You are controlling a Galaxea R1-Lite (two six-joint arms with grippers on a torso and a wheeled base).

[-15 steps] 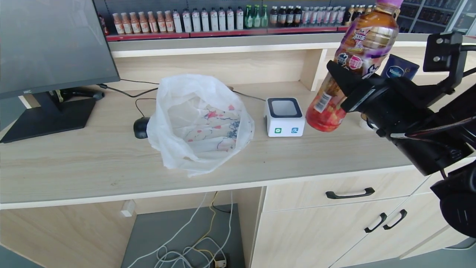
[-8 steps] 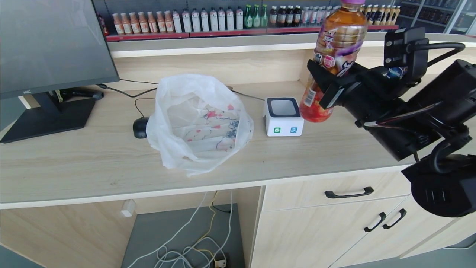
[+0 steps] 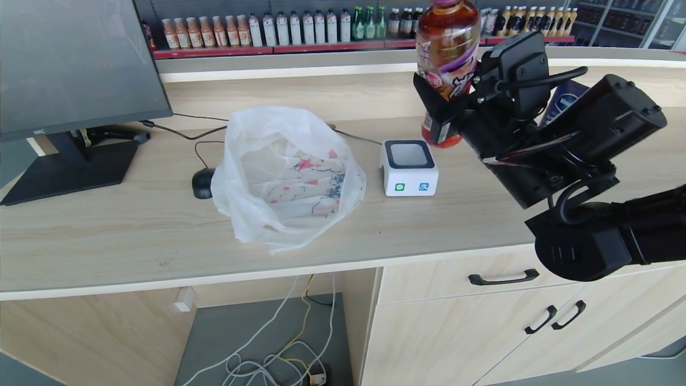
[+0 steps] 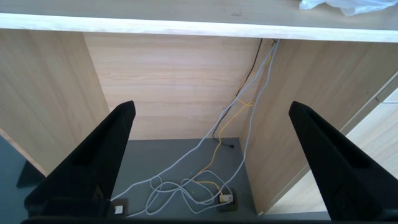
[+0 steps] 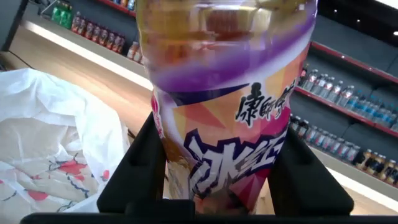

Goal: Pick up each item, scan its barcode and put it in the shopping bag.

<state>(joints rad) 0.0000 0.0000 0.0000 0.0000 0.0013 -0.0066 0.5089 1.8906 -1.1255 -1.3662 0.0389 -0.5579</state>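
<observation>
Holds a bottle [image 3: 447, 48] in the right hand [image 3: 453, 99], fingers [image 3: 431, 102] clamped on the lower half of the label, one each side. Same grip in the right wrist view: bottle [image 5: 224, 124] wedged between the black fingers [image 5: 140, 168]. Holds it close to upright, clear of the bench [image 3: 134, 230], base just up and right of the scanner [image 3: 408, 167] in the head view; cannot tell whether over the scanner or behind it. Filled nearly to the neck with amber-red drink, under a purple cap [image 3: 446, 2].

Left of the scanner, near but apart: a white plastic bag [image 3: 284, 177], slumped on the bench, mouth open upward. Inside, white folds with red and blue marks; cannot tell whether a thing or the bag's own print. Seen too from the right wrist, bag [image 5: 56, 137] below and beside the bottle.

Just beside the bag's left side, a black mouse [image 3: 202, 183]; cannot tell if touching. Farther left, a monitor [image 3: 75, 59] on a black stand. Behind the right arm, a blue pack [image 3: 563, 99], partly hidden.

Left hand [image 4: 211, 162] spread wide, holding nothing, higher than the bench top, facing the recess with cables [image 4: 199, 186] on the floor.

Behind the bench, a shelf [image 3: 321, 52] lined with drinks. Under the bench at right, drawers [image 3: 482, 300] with black handles.
</observation>
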